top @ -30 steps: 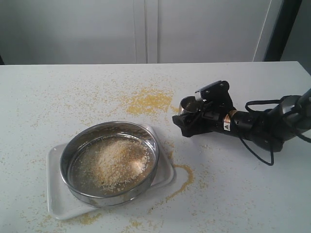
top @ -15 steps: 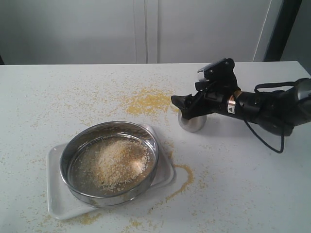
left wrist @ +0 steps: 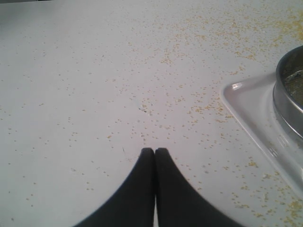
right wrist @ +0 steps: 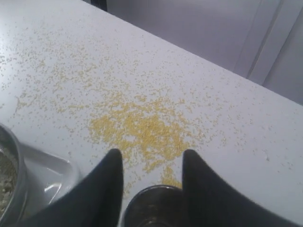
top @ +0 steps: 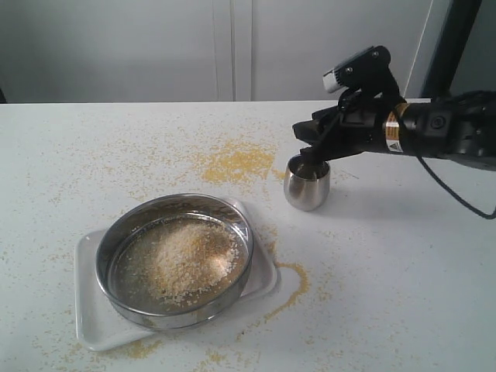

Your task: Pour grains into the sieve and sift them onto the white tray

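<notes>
Sieve (top: pixel 167 316) sits on white tray (top: pixel 90 322), front-left on the bench (top: pixel 403 294). Grains (top: pixel 182 260) are heaped on the mesh, pale and golden mixed. More are scattered all over the bench: dense yellow patch (top: pixel 236 163) behind the sieve, thinner streak (top: pixel 293 280) off the tray's right end. Steel cup (top: pixel 307 190) stands upright on the bench just right of that patch, well apart from the sieve. Right end effector (top: pixel 311 151) hangs just over the cup rim, fingers parted, gripping nothing; wrist view shows the cup below the gap. Left end effector (left wrist: pixel 155 151) is fully closed and empty, over bare bench near a tray corner.
</notes>
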### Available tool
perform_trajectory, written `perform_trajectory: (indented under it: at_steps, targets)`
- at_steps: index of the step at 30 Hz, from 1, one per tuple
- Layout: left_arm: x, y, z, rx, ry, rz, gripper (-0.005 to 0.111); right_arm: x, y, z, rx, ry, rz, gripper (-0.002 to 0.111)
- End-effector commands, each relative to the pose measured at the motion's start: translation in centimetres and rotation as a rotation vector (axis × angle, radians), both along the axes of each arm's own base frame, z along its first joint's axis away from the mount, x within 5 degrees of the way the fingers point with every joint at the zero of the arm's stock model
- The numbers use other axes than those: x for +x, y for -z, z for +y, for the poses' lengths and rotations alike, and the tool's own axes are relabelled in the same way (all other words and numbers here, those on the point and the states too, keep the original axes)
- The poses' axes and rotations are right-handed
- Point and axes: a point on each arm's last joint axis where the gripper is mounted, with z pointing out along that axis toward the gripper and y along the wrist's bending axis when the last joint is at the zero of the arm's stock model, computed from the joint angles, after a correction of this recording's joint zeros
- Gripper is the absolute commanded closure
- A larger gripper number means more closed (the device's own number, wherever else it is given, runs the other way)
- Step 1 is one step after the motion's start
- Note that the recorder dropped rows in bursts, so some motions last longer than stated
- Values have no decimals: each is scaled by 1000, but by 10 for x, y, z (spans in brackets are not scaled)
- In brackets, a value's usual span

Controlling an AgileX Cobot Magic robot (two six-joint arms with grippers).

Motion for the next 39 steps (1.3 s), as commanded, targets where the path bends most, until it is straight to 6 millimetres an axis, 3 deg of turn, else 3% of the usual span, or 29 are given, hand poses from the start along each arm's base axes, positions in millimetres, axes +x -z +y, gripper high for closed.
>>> perform_trajectory:
  at_steps: [1,4,11,20,26,30,33,35,39]
  targets:
    - [0,1,0,-9,-2,2,106,-13,-19,-1,-57,-50,-14,93]
    - [0,1,0,-9,-2,2,106,-20,-31,-2,-74,-69,-34,108]
    - [0,1,0,-9,-2,2,106,-34,-44,-7,-185,-103,-17,108]
    - [0,1,0,-9,-2,2,106,-30,-64,-29,-269,156,-104,108]
    - [0,1,0,-9,-2,2,106,-24,-77,-68,-440,563,-190,108]
    - [0,1,0,-9,-2,2,106,-40,-85,-107,-590,959,-219,108]
    - [0,1,0,-9,-2,2,106,-54,-80,-125,-754,1056,-148,108]
    - [0,1,0,-9,-2,2,106,-63,-70,-128,-840,1015,-22,108]
    - [0,1,0,-9,-2,2,106,-79,-54,-122,-846,868,249,108]
